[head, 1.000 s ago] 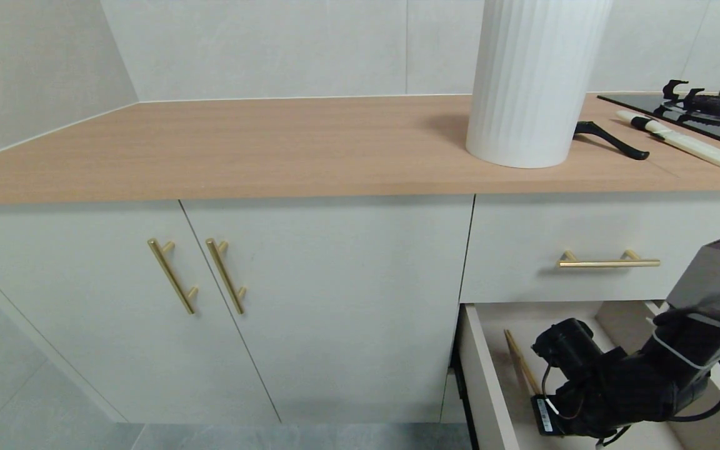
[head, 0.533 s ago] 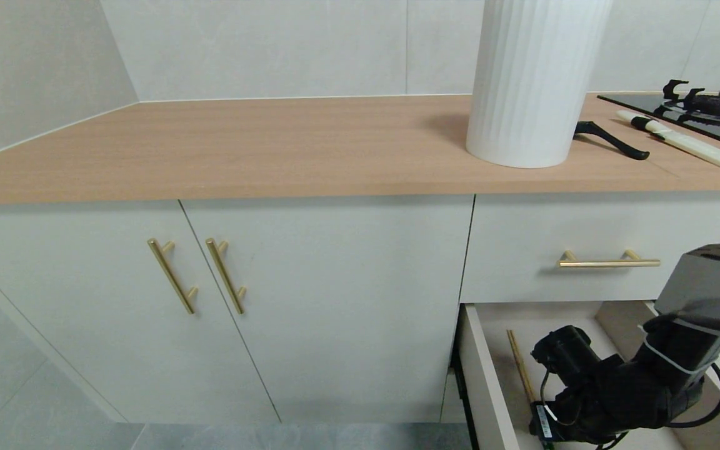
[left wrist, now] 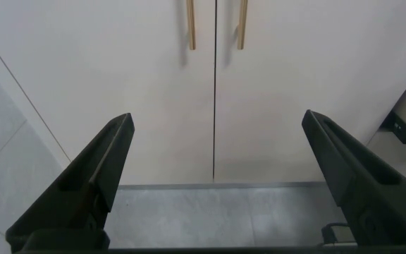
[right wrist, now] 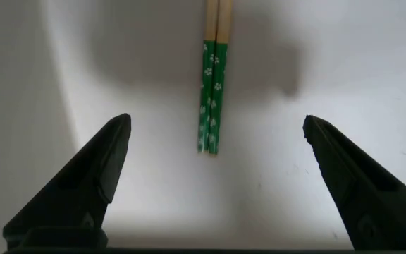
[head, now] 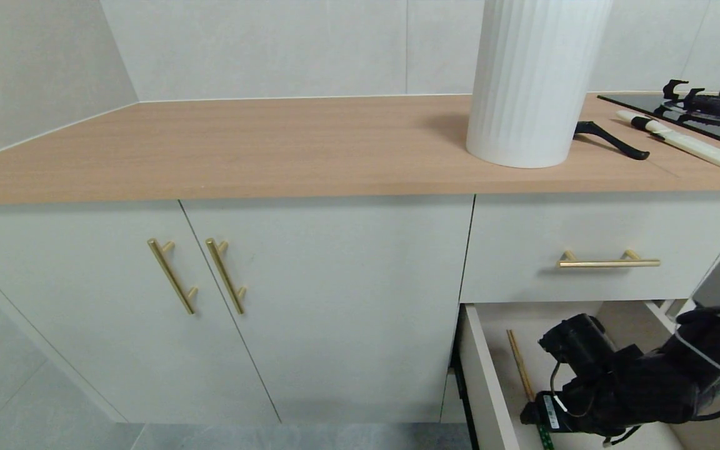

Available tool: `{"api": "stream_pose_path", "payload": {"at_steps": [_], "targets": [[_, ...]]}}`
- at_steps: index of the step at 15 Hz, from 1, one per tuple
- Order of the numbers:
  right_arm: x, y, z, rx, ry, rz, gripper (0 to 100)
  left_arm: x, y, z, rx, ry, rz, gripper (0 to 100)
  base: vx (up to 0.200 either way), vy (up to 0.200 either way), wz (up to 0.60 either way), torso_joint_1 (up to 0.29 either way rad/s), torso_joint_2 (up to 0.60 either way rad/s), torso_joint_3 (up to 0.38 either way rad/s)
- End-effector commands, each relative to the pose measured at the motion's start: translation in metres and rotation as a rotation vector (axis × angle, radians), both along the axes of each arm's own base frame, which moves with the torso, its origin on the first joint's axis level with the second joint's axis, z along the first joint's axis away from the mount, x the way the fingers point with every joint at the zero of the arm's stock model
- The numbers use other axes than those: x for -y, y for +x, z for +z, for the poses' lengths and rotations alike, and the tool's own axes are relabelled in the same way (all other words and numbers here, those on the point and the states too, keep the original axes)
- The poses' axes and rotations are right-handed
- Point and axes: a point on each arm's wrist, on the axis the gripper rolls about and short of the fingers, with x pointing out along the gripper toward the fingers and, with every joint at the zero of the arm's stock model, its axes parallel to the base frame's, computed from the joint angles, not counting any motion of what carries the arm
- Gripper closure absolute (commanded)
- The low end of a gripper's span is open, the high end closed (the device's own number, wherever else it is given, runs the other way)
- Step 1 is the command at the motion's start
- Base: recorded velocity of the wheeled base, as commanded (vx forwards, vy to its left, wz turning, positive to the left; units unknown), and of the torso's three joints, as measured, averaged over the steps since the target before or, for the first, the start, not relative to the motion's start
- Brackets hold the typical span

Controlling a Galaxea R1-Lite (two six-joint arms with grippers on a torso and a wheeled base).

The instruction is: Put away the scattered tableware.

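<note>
Inside the drawer, chopsticks lie below the wide-open, empty right tool. The left tool is also open and empty.

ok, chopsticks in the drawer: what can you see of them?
The chopsticks are a pair, side by side and touching, pale wood with green ends dotted with white flowers. They lie flat on the pale floor of the open drawer, near its left wall. The open right pincer hangs over them, apart.

Wooden counter bearing white ribbed cylinder, black handle, white knife, open drawer holding 2 chopsticks
</note>
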Motion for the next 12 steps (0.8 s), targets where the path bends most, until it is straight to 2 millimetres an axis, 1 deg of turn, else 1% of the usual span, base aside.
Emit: {"api": "stream_pose_path", "payload": {"at_steps": [1, 2, 3, 4, 5, 7, 8, 9, 11, 12], "targets": [[0.007, -0.015, 0.061, 0.110, 0.044, 0.003, 0, 0.000, 0.000, 0.000, 0.000, 0.000, 0.000, 0, 0.000, 0.000, 0.00, 0.000, 0.00, 0.000], [0.009, -0.020, 0.081, 0.141, 0.057, 0.004, 0, 0.000, 0.000, 0.000, 0.000, 0.000, 0.000, 0, 0.000, 0.000, 0.00, 0.000, 0.00, 0.000], [0.014, -0.031, 0.103, 0.167, 0.066, 0.005, 0, 0.000, 0.000, 0.000, 0.000, 0.000, 0.000, 0, 0.000, 0.000, 0.00, 0.000, 0.00, 0.000], [0.016, -0.037, 0.115, 0.188, 0.076, 0.006, 0, 0.000, 0.000, 0.000, 0.000, 0.000, 0.000, 0, 0.000, 0.000, 0.00, 0.000, 0.00, 0.000], [0.022, -0.053, 0.149, 0.223, 0.099, 0.010, 0, 0.000, 0.000, 0.000, 0.000, 0.000, 0.000, 0, 0.000, 0.000, 0.00, 0.000, 0.00, 0.000], [0.033, -0.078, 0.192, 0.240, 0.107, 0.000, 0, 0.000, 0.000, 0.000, 0.000, 0.000, 0.000, 0, 0.000, 0.000, 0.00, 0.000, 0.00, 0.000], [0.041, -0.087, 0.207, 0.258, 0.116, -0.019, 0, 0.000, 0.000, 0.000, 0.000, 0.000, 0.000, 0, 0.000, 0.000, 0.00, 0.000, 0.00, 0.000], [0.048, -0.096, 0.218, 0.297, 0.143, -0.023, 0, 0.000, 0.000, 0.000, 0.000, 0.000, 0.000, 0, 0.000, 0.000, 0.00, 0.000, 0.00, 0.000], [0.060, -0.106, 0.227, 0.360, 0.114, -0.007, 0, 0.000, 0.000, 0.000, 0.000, 0.000, 0.000, 0, 0.000, 0.000, 0.00, 0.000, 0.00, 0.000], [0.065, -0.108, 0.229, 0.374, 0.094, -0.003, 0, 0.000, 0.000, 0.000, 0.000, 0.000, 0.000, 0, 0.000, 0.000, 0.00, 0.000, 0.00, 0.000]]}}
